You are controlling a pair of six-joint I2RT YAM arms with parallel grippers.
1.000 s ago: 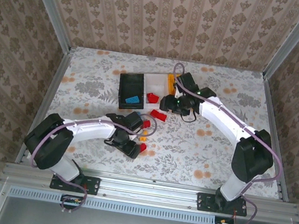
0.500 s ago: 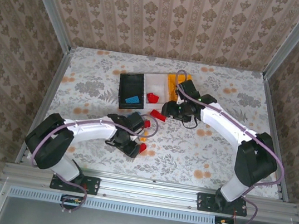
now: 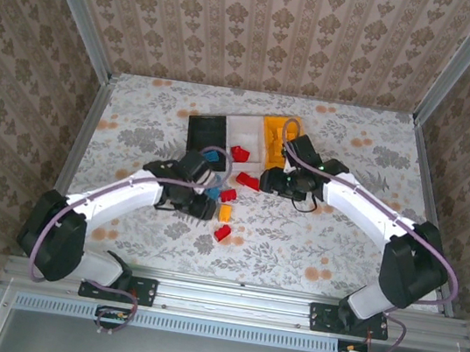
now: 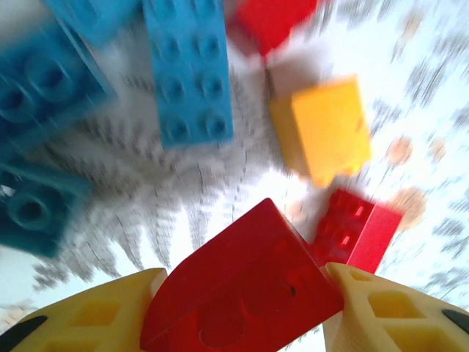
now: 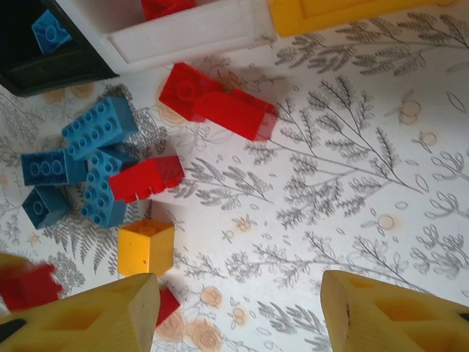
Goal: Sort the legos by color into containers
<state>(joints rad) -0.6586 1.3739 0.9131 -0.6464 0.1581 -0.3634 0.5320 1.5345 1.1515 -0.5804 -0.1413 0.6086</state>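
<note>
Left arm, nearest entry. The left gripper [image 3: 199,205] sits lower left of centre in the top view. In its wrist view the yellow fingers [image 4: 88,315] press on both sides of a held red brick [image 4: 234,286], so it is pinching that brick. (Wrist picture is motion-blurred; I cannot tell whether the brick is off the table.)

Right arm. The right gripper [image 5: 234,308] has its fingers spread wide at the bottom corners of its wrist view. Only the floral table [image 5: 352,183] lies between them. In the top view it sits just below the orange-yellow bin.

Loose legos on the table, right wrist view, lower left to upper centre:
- A yellow brick [image 5: 146,246] is at lower left.
- A small red brick [image 5: 167,302] shows just beside the left finger.
- A single red brick [image 5: 146,178] lies above the yellow one, touching the blue cluster [image 5: 80,161] of several studded bricks at the left edge.
- A red pair [image 5: 216,99], two bricks touching, lies near the white bin's front wall.

Far row, upper centre of the top view, left to right and side by side:
- The black bin [image 3: 204,132] has a blue brick [image 5: 50,31] inside.
- The white bin [image 3: 246,131] has a red brick [image 3: 238,153] inside.
- The orange-yellow bin [image 3: 274,133] is last; its contents cannot be made out.
</note>
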